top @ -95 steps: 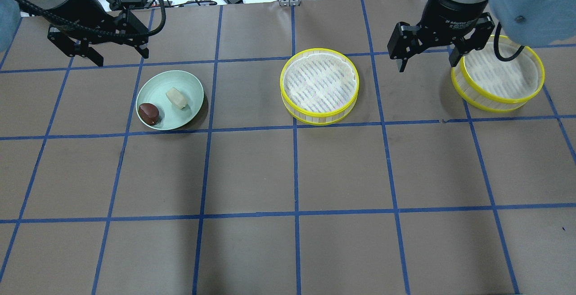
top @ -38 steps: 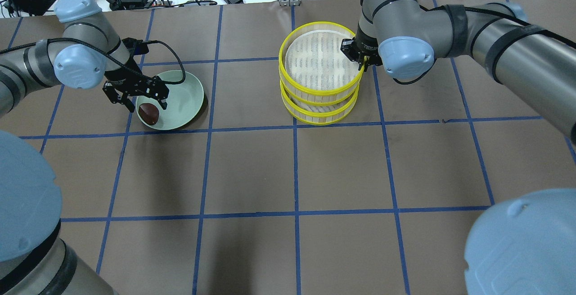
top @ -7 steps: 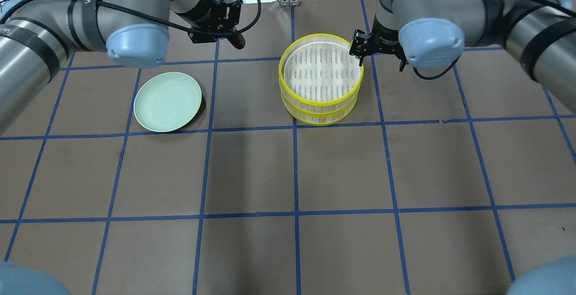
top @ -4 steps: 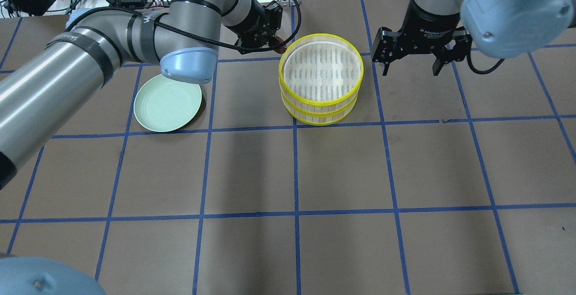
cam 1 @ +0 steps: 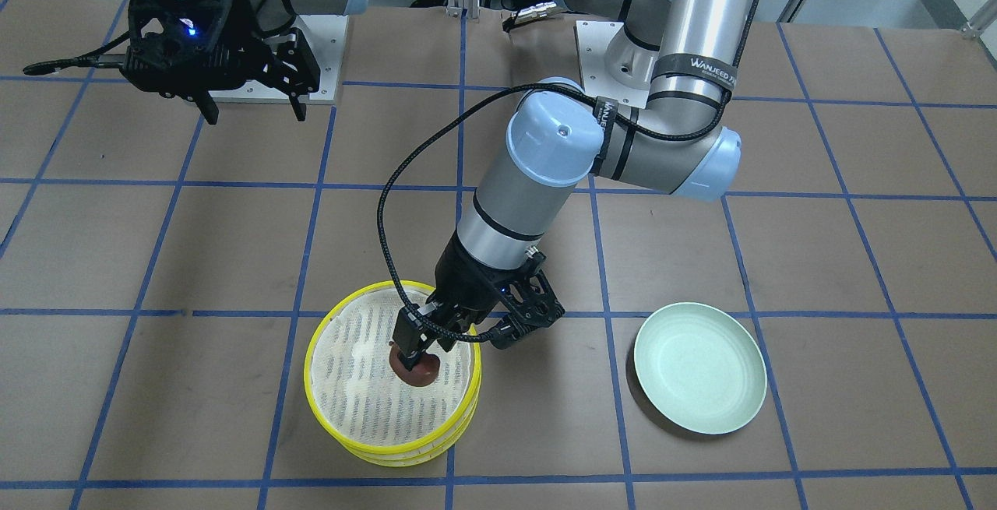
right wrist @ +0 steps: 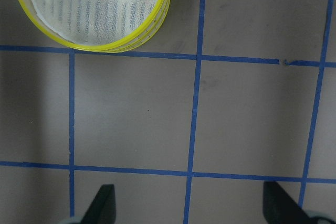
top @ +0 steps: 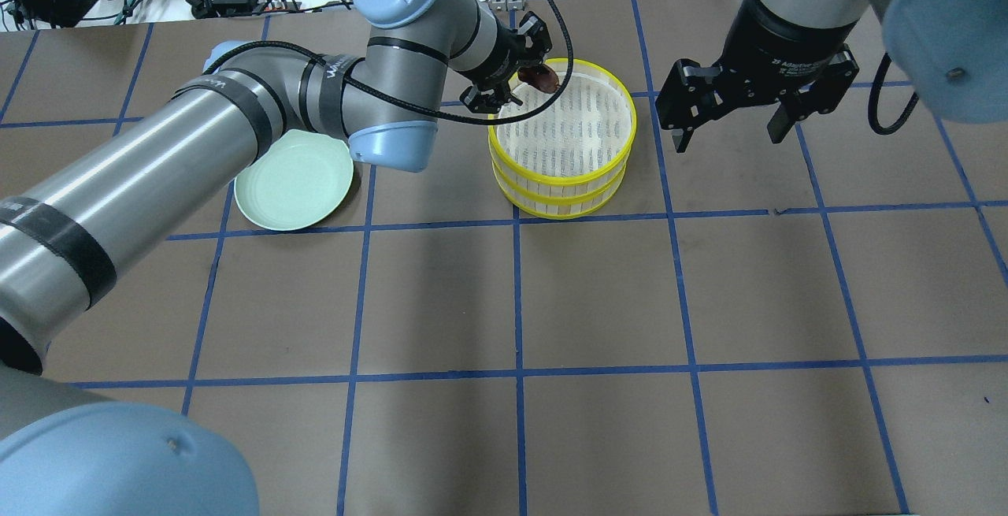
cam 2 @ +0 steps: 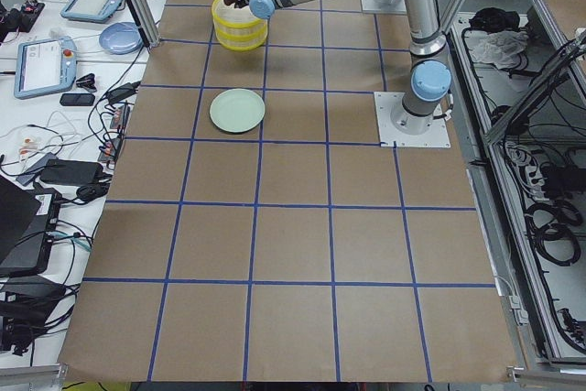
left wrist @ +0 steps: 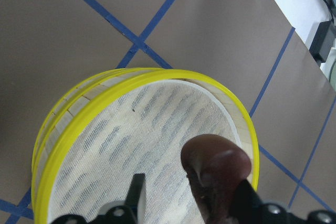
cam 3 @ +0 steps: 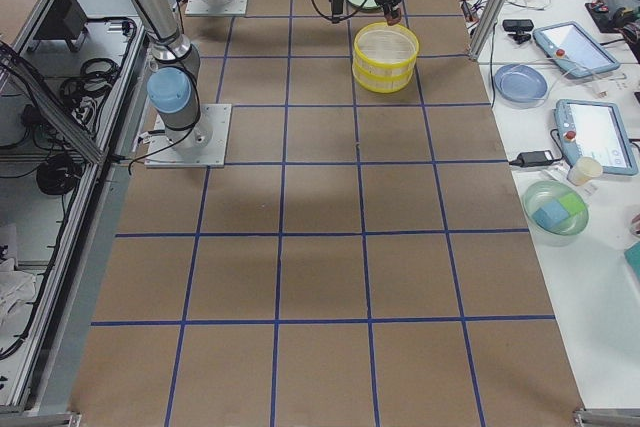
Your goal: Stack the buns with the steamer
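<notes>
Across the whole overhead view lies the brown table with its grid of blue tape. The left arm reaches from the lower left up to the upper middle of the frame, where the steamer stands as two yellow-rimmed trays, one stacked on the other. The pale green plate sits on the table to the left of the stack, well apart from it. At the upper right the right gripper hangs above bare table with its jaws spread wide, grasping nothing. The left gripper is letting go of the reddish-brown bun, which is over the mesh floor of the top tray, near its upper-left rim; I cannot tell if the bun touches the mesh.
</notes>
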Motion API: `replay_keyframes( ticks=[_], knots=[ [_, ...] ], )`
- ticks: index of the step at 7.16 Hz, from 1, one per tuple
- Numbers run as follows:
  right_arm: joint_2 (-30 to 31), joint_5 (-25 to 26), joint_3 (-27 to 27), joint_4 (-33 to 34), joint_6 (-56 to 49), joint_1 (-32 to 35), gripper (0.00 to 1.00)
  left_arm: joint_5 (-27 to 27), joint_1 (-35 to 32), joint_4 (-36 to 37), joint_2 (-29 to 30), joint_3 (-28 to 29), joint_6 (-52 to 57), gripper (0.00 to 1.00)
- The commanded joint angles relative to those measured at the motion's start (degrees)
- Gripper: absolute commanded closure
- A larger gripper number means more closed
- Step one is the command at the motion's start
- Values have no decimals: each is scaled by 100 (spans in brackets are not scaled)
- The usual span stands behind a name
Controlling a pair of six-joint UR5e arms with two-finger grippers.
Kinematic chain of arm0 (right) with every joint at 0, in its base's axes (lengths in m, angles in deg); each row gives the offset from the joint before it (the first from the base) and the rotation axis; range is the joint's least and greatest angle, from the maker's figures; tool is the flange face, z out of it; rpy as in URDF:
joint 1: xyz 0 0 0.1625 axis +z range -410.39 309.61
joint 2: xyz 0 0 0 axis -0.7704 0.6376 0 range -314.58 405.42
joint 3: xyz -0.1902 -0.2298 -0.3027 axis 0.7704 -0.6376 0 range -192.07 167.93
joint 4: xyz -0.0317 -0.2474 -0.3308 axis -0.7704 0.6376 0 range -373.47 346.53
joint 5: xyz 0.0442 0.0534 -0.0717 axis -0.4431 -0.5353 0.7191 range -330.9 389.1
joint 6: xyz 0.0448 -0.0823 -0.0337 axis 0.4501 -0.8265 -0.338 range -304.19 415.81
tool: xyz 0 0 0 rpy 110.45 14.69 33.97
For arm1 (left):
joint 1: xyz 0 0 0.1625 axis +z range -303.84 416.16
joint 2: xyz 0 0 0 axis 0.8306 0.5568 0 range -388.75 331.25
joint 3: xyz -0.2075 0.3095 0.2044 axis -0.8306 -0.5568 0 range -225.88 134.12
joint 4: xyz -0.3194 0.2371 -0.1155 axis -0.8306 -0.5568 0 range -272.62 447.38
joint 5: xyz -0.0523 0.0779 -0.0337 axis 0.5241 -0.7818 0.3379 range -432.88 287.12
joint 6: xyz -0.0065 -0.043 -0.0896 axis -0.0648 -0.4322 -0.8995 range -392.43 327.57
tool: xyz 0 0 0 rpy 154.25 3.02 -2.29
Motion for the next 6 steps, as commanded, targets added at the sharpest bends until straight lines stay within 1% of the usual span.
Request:
replay_keyframes(
  ticks=[1,5,6],
  knots=[
    [8,-6,0,-3,-8,17,0,12,-42,47,20,8,-40,0],
    [-54,-6,9,-3,18,8,0,4,-33,47,-68,43,65,0],
    [-62,-6,17,14,36,8,0,-23,11,-144,-199,70,588,0]
  ],
)
